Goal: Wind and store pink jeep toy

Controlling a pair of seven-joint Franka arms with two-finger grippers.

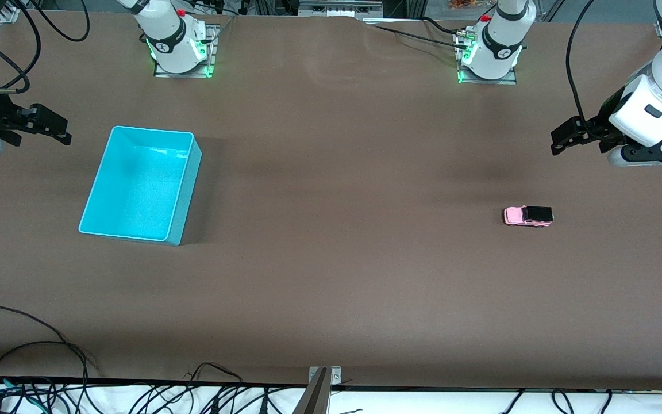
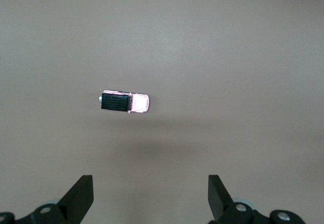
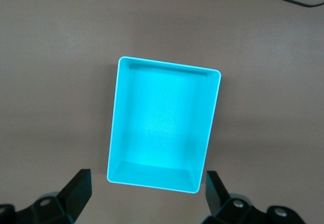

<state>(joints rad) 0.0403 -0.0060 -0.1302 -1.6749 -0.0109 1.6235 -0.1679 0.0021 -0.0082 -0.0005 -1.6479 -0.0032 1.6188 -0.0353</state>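
The pink jeep toy (image 1: 528, 216) stands on its wheels on the brown table, toward the left arm's end; it also shows in the left wrist view (image 2: 125, 102). My left gripper (image 1: 561, 140) hangs in the air over the table's end beside the jeep, open and empty (image 2: 150, 196). The cyan bin (image 1: 188, 190) stands toward the right arm's end and has nothing in it. My right gripper (image 1: 62, 131) hangs over the table edge beside the bin, open and empty (image 3: 147, 191); the bin (image 3: 152, 175) fills the middle of its wrist view.
The two arm bases (image 1: 179, 49) (image 1: 489, 54) stand along the table's edge farthest from the front camera. Loose black cables (image 1: 78, 385) and a metal bracket (image 1: 320, 382) lie at the edge nearest the front camera. Brown table (image 1: 342, 230) spreads between bin and jeep.
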